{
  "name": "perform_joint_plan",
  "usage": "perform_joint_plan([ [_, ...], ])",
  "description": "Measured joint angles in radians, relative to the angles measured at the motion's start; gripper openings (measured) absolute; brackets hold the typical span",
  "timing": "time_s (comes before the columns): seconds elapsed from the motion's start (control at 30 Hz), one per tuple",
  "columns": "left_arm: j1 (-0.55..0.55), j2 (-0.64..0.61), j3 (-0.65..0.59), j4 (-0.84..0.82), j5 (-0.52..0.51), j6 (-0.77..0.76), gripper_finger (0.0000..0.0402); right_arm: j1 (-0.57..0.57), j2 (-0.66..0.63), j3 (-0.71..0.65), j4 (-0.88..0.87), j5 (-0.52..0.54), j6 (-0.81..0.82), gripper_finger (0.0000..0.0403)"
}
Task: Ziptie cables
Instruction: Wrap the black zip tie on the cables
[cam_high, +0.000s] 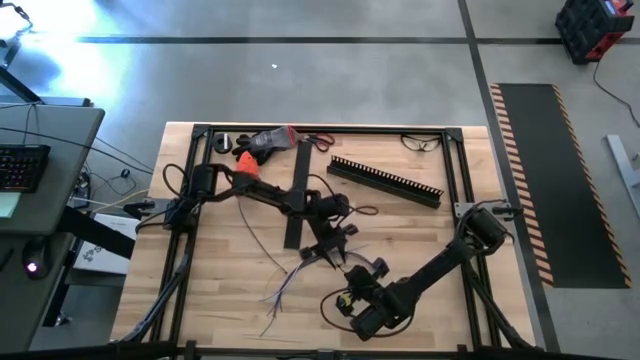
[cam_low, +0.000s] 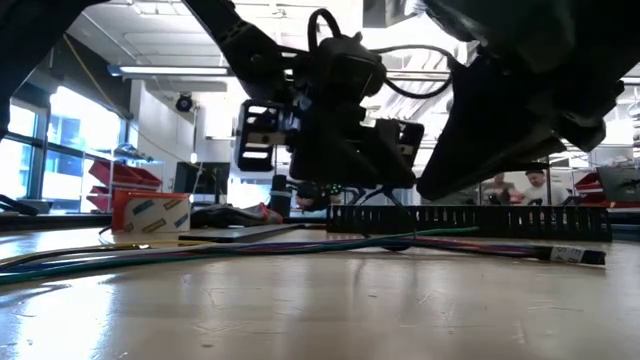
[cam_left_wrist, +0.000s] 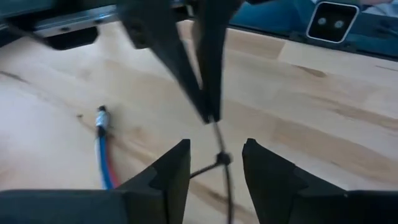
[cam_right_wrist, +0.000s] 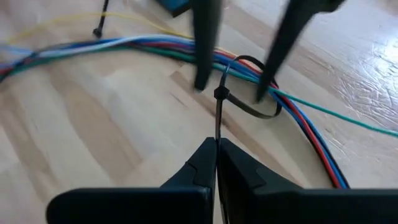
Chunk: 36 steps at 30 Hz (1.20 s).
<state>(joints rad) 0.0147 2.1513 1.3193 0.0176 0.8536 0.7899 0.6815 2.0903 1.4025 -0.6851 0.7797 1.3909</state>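
The cables (cam_right_wrist: 124, 45) are a bunch of thin blue, red, green and white wires lying along the table (cam_high: 290, 280), also seen in the low view (cam_low: 250, 248). A black ziptie loop (cam_right_wrist: 255, 111) goes round the bunch, with its head (cam_right_wrist: 219, 94) on the near side. My right gripper (cam_right_wrist: 216, 146) (cam_high: 355, 275) sits just near of the bunch, shut on the ziptie tail. My left gripper (cam_left_wrist: 216, 158) (cam_high: 335, 252) comes down from above, open. Its fingers (cam_right_wrist: 202, 56) stand on either side of the ziptie head (cam_left_wrist: 222, 158). My right gripper pinches the ziptie's free tail (cam_right_wrist: 217, 127) between its shut fingertips, coming low from the table's near side and lying along the tail. The tail runs straight from the fingertips to the head. The loop stays round the cables, which lie on the table. My left gripper's fingers reach down beside the loop; whether one touches it, I cannot tell.
A long black slotted channel (cam_high: 385, 180) lies toward the far right, a flat black strip (cam_high: 297, 195) under the left arm. An orange and grey tool (cam_high: 265, 140) and glasses (cam_high: 420, 142) lie at the far edge. A black frame (cam_high: 455, 170) borders the table.
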Motion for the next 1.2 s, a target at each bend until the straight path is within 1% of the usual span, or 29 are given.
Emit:
perform_joint_plan([
  [0.2,0.006,0.0,0.0,-0.046,-0.003,0.054,0.012,0.0,0.0,0.0,-0.028,0.02,0.209,0.0],
  [0.33,0.007,-0.002,0.0,-0.036,-0.013,0.054,0.012,0.012,-0.001,0.0,-0.031,0.067,0.307,0.0],
  [0.43,-0.009,-0.002,0.0,-0.031,-0.049,0.063,0.012,0.019,-0.001,0.0,-0.041,0.107,0.39,0.0],
  [0.53,-0.018,-0.002,-0.015,0.03,-0.075,0.042,0.0119,0.024,-0.001,0.0,-0.043,0.137,0.456,0.0],
  [0.6,-0.019,-0.002,-0.023,0.074,-0.075,-0.013,0.0117,0.029,-0.001,0.001,-0.046,0.159,0.489,0.0],
  [0.7,-0.018,-0.003,-0.03,0.094,-0.072,-0.048,0.0107,0.033,-0.002,0.001,-0.049,0.189,0.514,0.0],
  [0.97,-0.003,-0.003,-0.031,0.11,-0.061,-0.076,0.007,0.036,-0.002,0.001,-0.052,0.181,0.52,0.0],
  [1.13,0.022,-0.003,-0.031,0.117,0.017,-0.107,0.0059,0.036,-0.002,0.001,-0.052,0.16,0.521,0.0],
  [1.2,0.028,-0.003,-0.031,0.117,0.03,-0.109,0.0058,0.036,-0.002,0.001,-0.052,0.158,0.521,0.0],
])
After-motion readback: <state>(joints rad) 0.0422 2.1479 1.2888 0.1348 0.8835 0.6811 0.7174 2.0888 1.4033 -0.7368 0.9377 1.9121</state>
